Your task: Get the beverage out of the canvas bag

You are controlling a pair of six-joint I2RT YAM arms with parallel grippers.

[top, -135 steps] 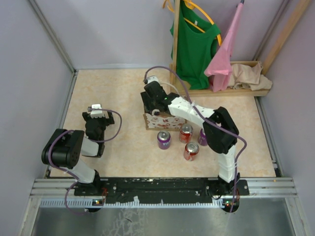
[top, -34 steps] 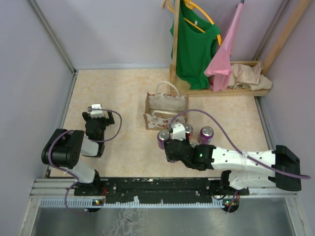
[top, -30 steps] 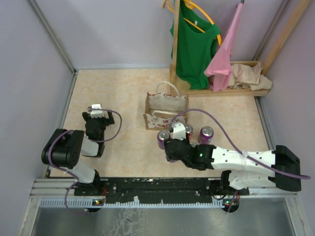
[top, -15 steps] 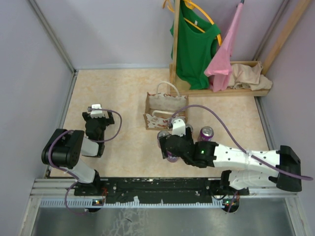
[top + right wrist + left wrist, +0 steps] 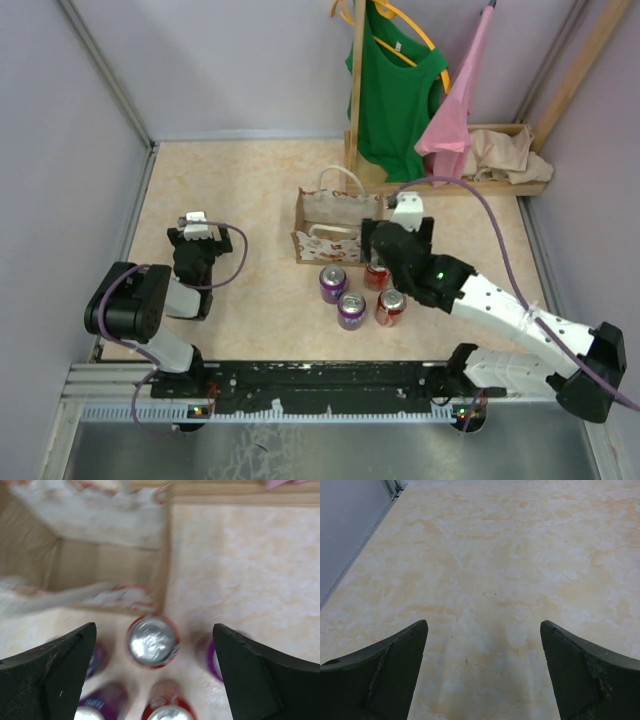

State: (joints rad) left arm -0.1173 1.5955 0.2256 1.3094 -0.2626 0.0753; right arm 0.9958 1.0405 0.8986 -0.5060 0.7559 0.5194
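**A:** Right claw state?
**B:** My right claw (image 5: 154, 630) is hanging spread wide, pinching nothing, above the red can (image 5: 152, 642) just outside the canvas bag (image 5: 325, 245). My left claw (image 5: 482, 675) is idling spread over the table (image 5: 485, 555).
**A:** Step?
**B:** Done picking, I'm guessing. Next I'm moving my right arm away from the bag.
**A:** Views?
**B:** Wrist is showing the bag's inside, upper left: blurred, no can I can make out. Top is hiding the purple can (image 5: 212, 655) under my arm.

Place: a robotics lab cell is being shown (with staged props).
Walls: the table (image 5: 230, 190) is being boxed in by plain panels (image 5: 60, 150).
Rail: robot arms (image 5: 500, 308) are being carried on a mounting rail (image 5: 320, 378).
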